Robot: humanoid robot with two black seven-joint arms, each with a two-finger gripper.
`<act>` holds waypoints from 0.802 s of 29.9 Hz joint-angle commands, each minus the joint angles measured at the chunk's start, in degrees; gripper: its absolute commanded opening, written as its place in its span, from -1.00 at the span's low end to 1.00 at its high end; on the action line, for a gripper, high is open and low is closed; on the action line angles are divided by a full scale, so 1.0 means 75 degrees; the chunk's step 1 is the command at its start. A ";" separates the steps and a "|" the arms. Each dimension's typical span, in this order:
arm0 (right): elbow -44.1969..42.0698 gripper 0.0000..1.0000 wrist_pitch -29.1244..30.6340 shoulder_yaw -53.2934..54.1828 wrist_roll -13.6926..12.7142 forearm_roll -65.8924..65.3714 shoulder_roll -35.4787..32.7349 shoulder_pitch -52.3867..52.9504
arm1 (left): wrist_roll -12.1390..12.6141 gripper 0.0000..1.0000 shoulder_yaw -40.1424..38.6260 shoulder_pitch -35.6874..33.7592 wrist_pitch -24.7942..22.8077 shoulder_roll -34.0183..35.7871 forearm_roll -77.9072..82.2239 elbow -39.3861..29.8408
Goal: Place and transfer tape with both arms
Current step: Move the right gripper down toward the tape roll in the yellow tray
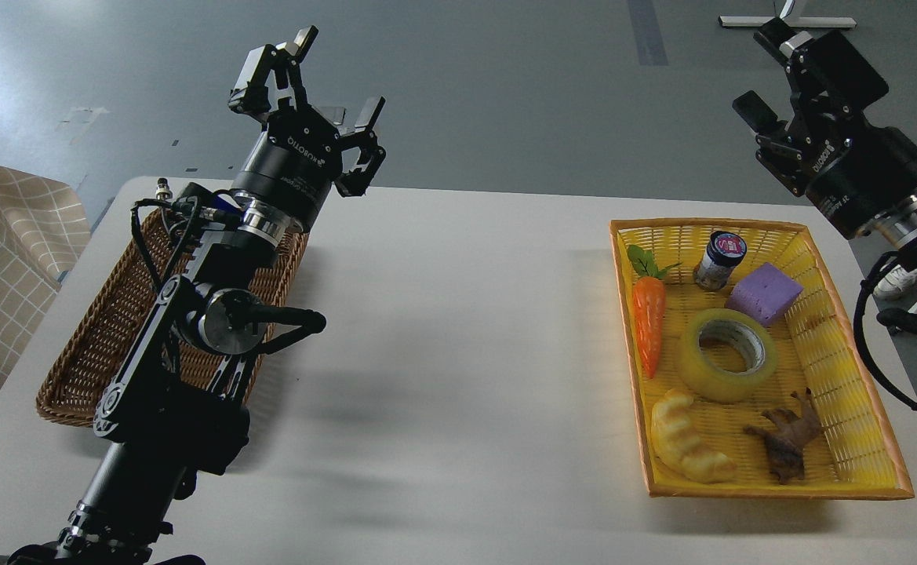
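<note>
Left gripper (pixel 313 86), marked ROBOTIQ, and right gripper (pixel 772 74), lettering partly legible, both spread wide, empty; tape (pixel 727 355) lies in yellow basket (pixel 858 439).

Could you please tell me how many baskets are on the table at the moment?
2. A brown wicker basket sits at the table's left side, partly hidden behind the left arm. A yellow basket sits at the right, holding the tape and several toys.
</note>
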 commanded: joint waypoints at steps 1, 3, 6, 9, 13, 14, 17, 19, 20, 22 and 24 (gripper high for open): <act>-0.0036 1.00 -0.0012 -0.0444 -0.0149 -0.0863 -0.0779 -0.0160 | 0.0001 0.96 0.0002 0.0009 0.0000 0.0000 0.0001 0.0001; -0.0001 1.00 -0.0012 -0.0632 -0.0149 -0.1296 -0.1060 -0.0207 | 0.0001 0.96 0.0014 0.0009 -0.0012 0.0000 0.0012 0.0001; -0.0012 1.00 -0.0024 -0.0644 -0.0103 -0.1766 -0.1458 -0.0300 | 0.0001 0.96 0.0014 0.0009 -0.0012 0.0000 0.0001 0.0001; 0.0046 1.00 -0.0036 -0.0527 -0.0021 -0.1696 -0.1834 -0.0301 | 0.0001 0.96 0.0014 0.0033 -0.0024 0.0000 0.0012 0.0001; 0.0070 1.00 -0.0094 -0.0213 0.0190 -0.1637 -0.2034 -0.0312 | 0.0001 0.96 0.0014 0.0068 -0.0024 0.0000 0.0012 -0.0022; 0.0081 1.00 -0.0048 0.0056 0.0411 -0.1637 -0.2103 -0.0336 | 0.0001 0.96 0.0003 0.0068 -0.0024 0.0000 0.0012 -0.0023; 0.0047 1.00 0.0000 0.0246 0.1055 -0.1730 -0.2581 -0.0429 | 0.0001 0.96 0.0014 0.0068 -0.0047 0.0117 0.0012 -0.0034; 0.0093 1.00 -0.0105 0.0223 0.1175 -0.1731 -0.3121 -0.0581 | -0.0023 0.96 0.0003 0.0056 -0.0059 0.0152 0.0012 -0.0034; 0.0058 1.00 -0.0233 0.0235 0.1163 -0.1743 -0.3066 -0.0675 | -0.0023 0.96 0.0002 0.0045 -0.0059 0.0164 0.0012 -0.0046; 0.0011 1.00 -0.0421 0.0235 0.1152 -0.1754 -0.2925 -0.0676 | -0.0023 0.96 0.0002 0.0045 -0.0059 0.0164 0.0012 -0.0046; 0.0034 1.00 -0.0493 0.0200 0.1105 -0.1813 -0.2936 -0.0792 | -0.0023 0.96 0.0002 0.0045 -0.0059 0.0153 0.0012 -0.0034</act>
